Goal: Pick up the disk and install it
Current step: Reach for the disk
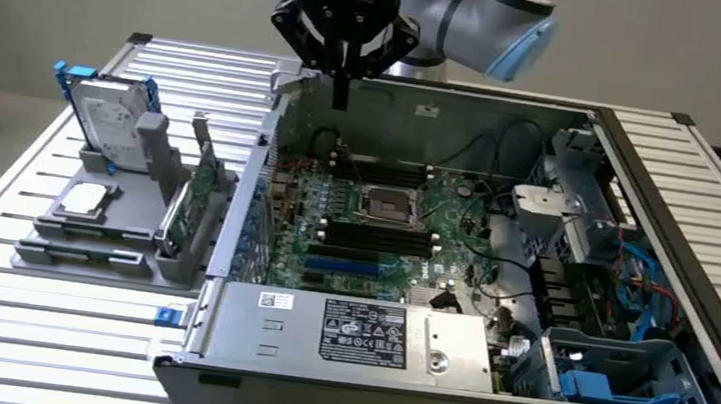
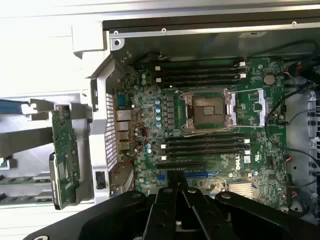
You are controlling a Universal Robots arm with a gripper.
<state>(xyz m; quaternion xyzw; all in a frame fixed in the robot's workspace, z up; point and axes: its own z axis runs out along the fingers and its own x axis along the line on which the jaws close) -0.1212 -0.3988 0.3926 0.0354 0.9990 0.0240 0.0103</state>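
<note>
The disk [image 1: 108, 115], a silver-grey hard drive with a white label and blue rails, stands upright in a grey holder [image 1: 104, 225] on the slatted table at the exterior view's left. My gripper [image 1: 339, 97] hangs high over the back wall of the open computer case [image 1: 359, 348], well to the right of the disk and apart from it. Its two black fingers are pressed together with nothing between them. In the wrist view the shut gripper [image 2: 176, 179] points down at the motherboard [image 2: 210, 125].
A thin green circuit card [image 1: 200, 195] [image 2: 65, 155] stands in the same holder, close to the case's side wall. A small silver square piece [image 1: 83, 199] lies on the holder. Blue drive bays [image 1: 611, 374] and cables fill the case's right side.
</note>
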